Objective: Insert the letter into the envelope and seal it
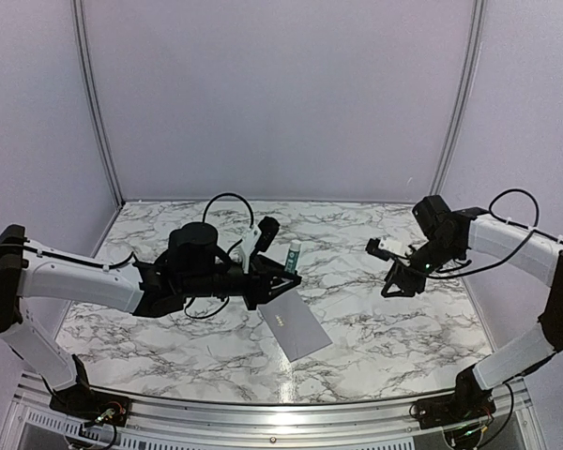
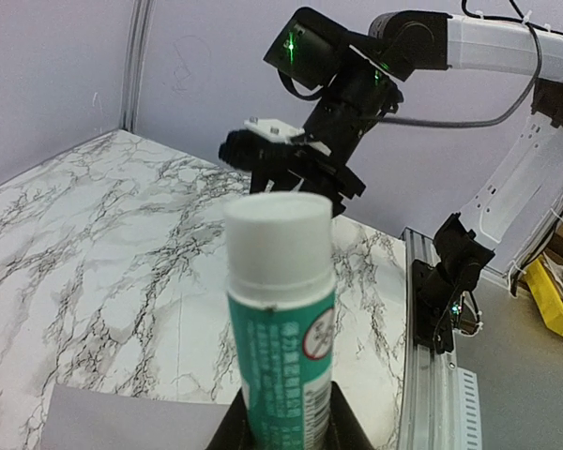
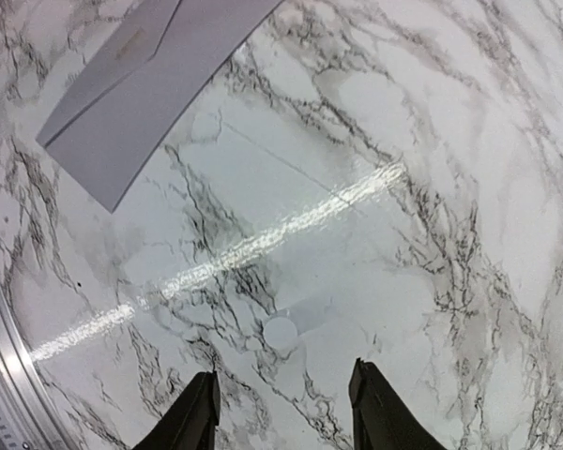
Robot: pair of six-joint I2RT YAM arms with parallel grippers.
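1. My left pincer [image 1: 283,278] pinches the glue tube [image 1: 294,253], held upright.
2. My right pincer [image 3: 286,417] is spread and empty.
3. The envelope [image 1: 296,323] lies flat just below frame centre, its long axis running upper left to lower right. It is nearer my left pincer. No letter shows.

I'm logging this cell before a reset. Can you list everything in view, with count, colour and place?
envelope: one, grey, flat on the table, front of centre.
letter: none in view.
tube: one, green and white, upright in the left hand, just beyond the envelope.
small round piece: one, pale, on the table below the right hand; I cannot tell what it is.
table: one, white marble with dark veins.
yellow bin: one, off the table near the right arm's base.
left hand: one, black, shut on the tube.
right hand: one, black, open and empty, over bare table right of the envelope.
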